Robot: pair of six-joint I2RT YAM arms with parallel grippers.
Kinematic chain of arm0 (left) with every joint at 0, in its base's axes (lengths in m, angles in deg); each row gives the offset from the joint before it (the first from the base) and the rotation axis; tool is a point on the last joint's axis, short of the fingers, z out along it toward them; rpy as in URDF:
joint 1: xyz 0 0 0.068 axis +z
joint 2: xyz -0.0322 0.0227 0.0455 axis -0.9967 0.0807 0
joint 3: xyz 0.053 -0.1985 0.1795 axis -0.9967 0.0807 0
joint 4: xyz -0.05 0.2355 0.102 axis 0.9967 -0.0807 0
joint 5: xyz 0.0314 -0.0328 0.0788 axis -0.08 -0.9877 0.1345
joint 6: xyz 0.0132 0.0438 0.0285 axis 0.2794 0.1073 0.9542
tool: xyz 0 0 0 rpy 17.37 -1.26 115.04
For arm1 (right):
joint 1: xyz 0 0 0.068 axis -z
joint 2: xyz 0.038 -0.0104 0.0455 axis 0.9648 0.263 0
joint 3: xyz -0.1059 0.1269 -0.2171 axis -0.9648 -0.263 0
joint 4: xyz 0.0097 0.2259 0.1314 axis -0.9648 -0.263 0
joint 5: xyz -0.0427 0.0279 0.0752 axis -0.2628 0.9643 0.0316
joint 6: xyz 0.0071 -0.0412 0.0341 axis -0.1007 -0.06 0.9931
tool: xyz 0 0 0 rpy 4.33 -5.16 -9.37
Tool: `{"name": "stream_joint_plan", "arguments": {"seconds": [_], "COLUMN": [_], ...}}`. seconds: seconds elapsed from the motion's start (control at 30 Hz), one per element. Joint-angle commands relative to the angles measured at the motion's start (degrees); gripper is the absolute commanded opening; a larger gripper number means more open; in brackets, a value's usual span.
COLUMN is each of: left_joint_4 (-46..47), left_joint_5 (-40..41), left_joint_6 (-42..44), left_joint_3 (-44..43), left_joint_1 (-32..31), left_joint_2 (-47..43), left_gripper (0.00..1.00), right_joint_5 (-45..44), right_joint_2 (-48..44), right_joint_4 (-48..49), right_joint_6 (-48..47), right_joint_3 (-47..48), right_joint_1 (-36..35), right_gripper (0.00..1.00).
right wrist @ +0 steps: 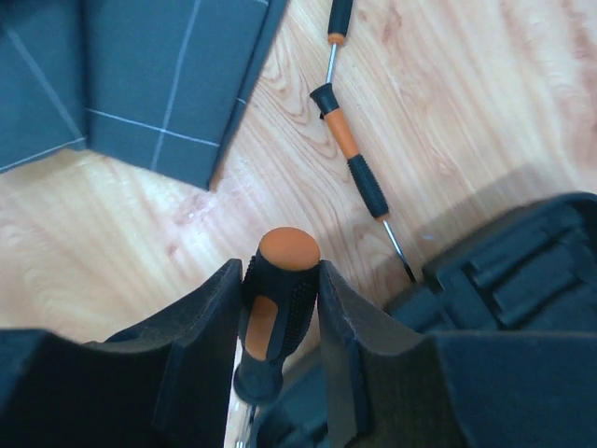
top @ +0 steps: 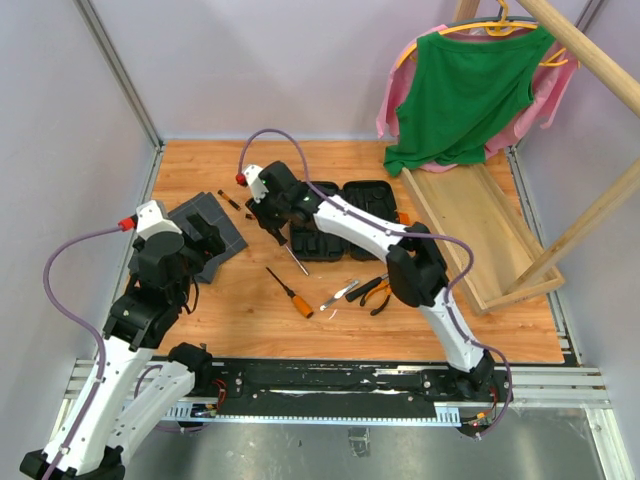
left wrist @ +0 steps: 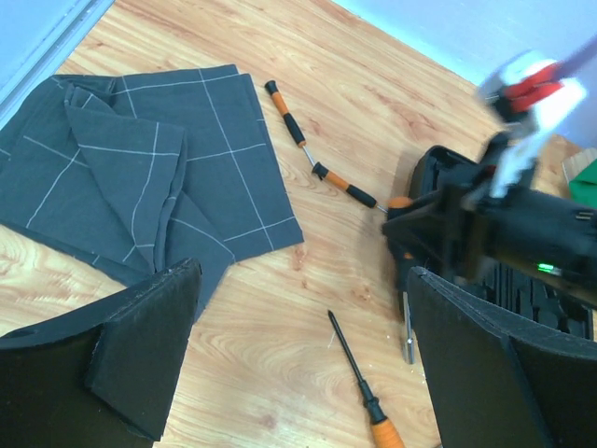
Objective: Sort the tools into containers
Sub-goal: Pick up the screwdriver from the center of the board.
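Observation:
My right gripper (top: 271, 208) is shut on an orange-and-black screwdriver handle (right wrist: 280, 289), held upright at the left edge of the open black tool case (top: 340, 222); its steel shaft (top: 297, 260) points down at the table. My left gripper (left wrist: 308, 364) is open and empty, above the grey cloth. An orange-handled screwdriver (top: 290, 293) lies on the table to its right (left wrist: 140, 345). Two thin screwdrivers (left wrist: 287, 110) (left wrist: 345, 185) lie end to end just right of the cloth. Pliers (top: 375, 293) and a small silver tool (top: 340, 292) lie in front of the case. No hammer shows.
The folded dark grey cloth (top: 215, 235) lies at the left, under my left gripper. A long wooden tray (top: 480, 230) lies flat at the right. A green shirt (top: 465, 90) hangs on a hanger at the back right. Walls close the left and back sides.

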Motion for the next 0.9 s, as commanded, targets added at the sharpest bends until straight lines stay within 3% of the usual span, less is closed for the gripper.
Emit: {"name": "stream_joint_plan", "arguments": {"seconds": [0.0,0.23,0.63,0.73,0.87], "left_joint_4": [1.15,5.72,22.34,26.87,31.79], "left_joint_5": [1.19,-6.54,-32.33,-37.3,-37.1], "left_joint_6": [0.09,1.44,4.88,4.38,5.59], "left_joint_3": [0.43,1.79,5.32,6.69,7.6], "left_joint_1": [0.31,0.35,0.21,-0.83,-7.86], "left_joint_2": [0.3,-0.45,6.67,8.81,12.49], "left_gripper": [0.96,0.96,0.95,0.94,0.94], "right_joint_5": [1.31,1.81,1.93,6.0,20.19], "right_joint_2": [-12.69,-27.91,-52.29,-57.29,-60.89], "right_joint_4": [5.38,12.82,20.72,23.67,30.41], "right_joint_6": [2.64,8.15,16.99,21.99,31.66], "right_joint_3": [-7.6,-25.64,-49.62,-55.64,-63.26], "right_joint_1": [0.66,2.24,7.93,11.91,21.23], "right_gripper": [0.28,0.26,0.24,0.23,0.22]}}
